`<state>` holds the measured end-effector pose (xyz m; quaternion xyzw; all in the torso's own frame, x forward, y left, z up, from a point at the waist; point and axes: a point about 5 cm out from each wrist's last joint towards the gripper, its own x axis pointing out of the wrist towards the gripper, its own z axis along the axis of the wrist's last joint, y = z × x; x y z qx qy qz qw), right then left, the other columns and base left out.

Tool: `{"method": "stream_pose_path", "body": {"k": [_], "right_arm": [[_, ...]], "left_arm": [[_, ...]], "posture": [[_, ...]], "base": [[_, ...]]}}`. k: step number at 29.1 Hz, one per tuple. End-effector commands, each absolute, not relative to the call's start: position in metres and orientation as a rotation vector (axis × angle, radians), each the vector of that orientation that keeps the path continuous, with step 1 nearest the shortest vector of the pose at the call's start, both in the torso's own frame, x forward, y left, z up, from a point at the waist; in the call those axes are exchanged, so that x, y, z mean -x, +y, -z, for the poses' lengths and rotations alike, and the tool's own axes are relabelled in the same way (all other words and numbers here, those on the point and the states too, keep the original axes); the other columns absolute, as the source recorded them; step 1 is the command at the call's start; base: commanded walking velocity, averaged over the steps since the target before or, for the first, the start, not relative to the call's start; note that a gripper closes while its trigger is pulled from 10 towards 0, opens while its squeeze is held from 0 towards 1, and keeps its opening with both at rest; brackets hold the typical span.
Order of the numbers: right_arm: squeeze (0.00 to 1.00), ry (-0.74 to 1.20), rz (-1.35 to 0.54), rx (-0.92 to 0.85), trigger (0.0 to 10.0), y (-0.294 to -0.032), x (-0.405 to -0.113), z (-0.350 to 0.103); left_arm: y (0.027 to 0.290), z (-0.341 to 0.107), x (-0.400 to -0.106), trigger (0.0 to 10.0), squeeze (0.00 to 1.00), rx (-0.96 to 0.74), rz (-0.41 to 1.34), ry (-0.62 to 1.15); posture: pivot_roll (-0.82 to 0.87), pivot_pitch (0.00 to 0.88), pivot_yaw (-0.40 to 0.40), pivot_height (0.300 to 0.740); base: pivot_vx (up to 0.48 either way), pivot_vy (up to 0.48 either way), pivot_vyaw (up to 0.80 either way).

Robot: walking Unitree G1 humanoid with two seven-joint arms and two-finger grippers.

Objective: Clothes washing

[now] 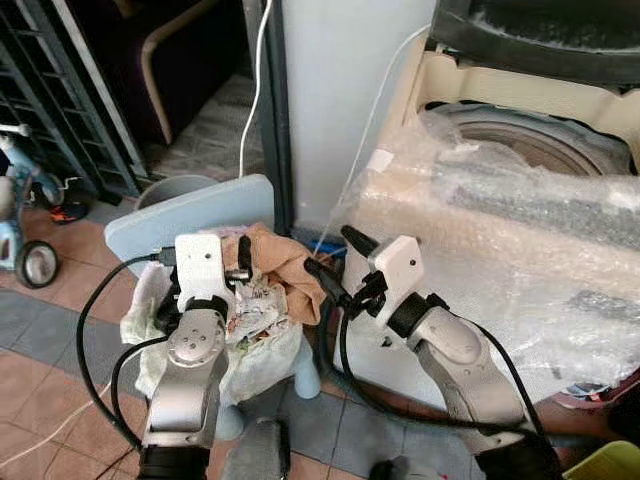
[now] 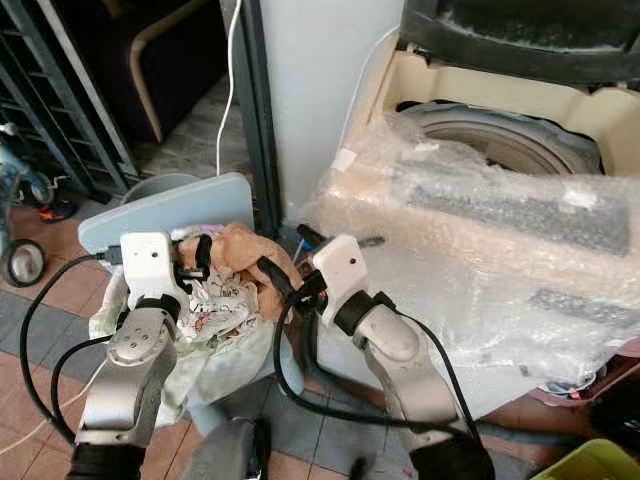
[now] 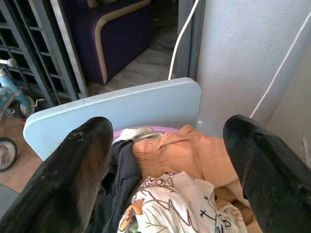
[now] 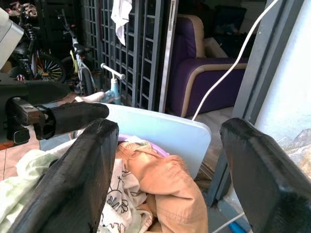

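A heap of clothes lies on a light blue child's chair (image 1: pixel 190 215): an orange garment (image 1: pixel 285 265), a white patterned cloth (image 1: pixel 255 305), a dark piece (image 3: pixel 116 194) and a pale green cloth (image 1: pixel 150 310). My left gripper (image 1: pixel 232 262) hovers open just above the heap's left side, with nothing between its fingers (image 3: pixel 73 165). From the right, my right gripper (image 1: pixel 330 250) stands open at the edge of the orange garment (image 4: pixel 165 179). A top-loading washing machine wrapped in bubble wrap (image 1: pixel 500 240) stands to the right, its drum (image 1: pixel 530 140) open.
A grey bucket (image 1: pixel 180 187) sits behind the chair. A child's tricycle (image 1: pixel 20 230) and a metal gate (image 1: pixel 60 90) are at the left, a purple armchair (image 3: pixel 112 34) beyond. A white cable (image 1: pixel 255 80) hangs down the wall. Black cables loop from both arms.
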<state>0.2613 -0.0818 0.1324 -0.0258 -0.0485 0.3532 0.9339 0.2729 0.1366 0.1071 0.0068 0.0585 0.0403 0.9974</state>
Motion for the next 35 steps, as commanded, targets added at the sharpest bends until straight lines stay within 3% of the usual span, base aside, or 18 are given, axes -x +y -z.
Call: {"method": "stream_pose_path", "body": {"k": [1, 8, 13, 24, 35], "right_arm": [[0.0, -0.091, -0.748, 0.04, 10.0, -0.076, -0.261, -0.134], [0.0, -0.096, -0.746, 0.069, 10.0, -0.075, -0.267, -0.136], [0.0, -0.096, -0.749, 0.059, 10.0, -0.07, -0.27, -0.138], [0.0, -0.101, -0.771, 0.073, 10.0, -0.057, -0.27, -0.136], [0.0, 0.063, -0.451, 0.229, 10.0, -0.083, -0.306, -0.114]], "left_arm": [[0.135, -0.11, -0.274, 10.0, 0.0, -0.006, -0.082, 0.122], [0.135, -0.111, -0.273, 10.0, 0.0, -0.012, -0.08, 0.115], [0.138, -0.114, -0.271, 10.0, 0.0, -0.024, -0.091, 0.093], [0.149, -0.118, -0.269, 10.0, 0.0, -0.062, -0.122, 0.083], [0.152, -0.114, -0.265, 10.0, 0.0, -0.065, -0.109, 0.128]], "posture": [[-0.01, 0.084, 0.024, 0.74], [0.0, 0.092, 0.02, 0.74], [0.02, 0.098, 0.021, 0.74], [0.05, 0.107, 0.027, 0.74], [0.07, 0.114, 0.022, 0.74]], "base": [[0.0, 0.48, 0.0], [0.0, 0.48, 0.0], [0.0, 0.0, 0.0], [0.0, 0.0, 0.72], [0.0, 0.0, 0.0]]}}
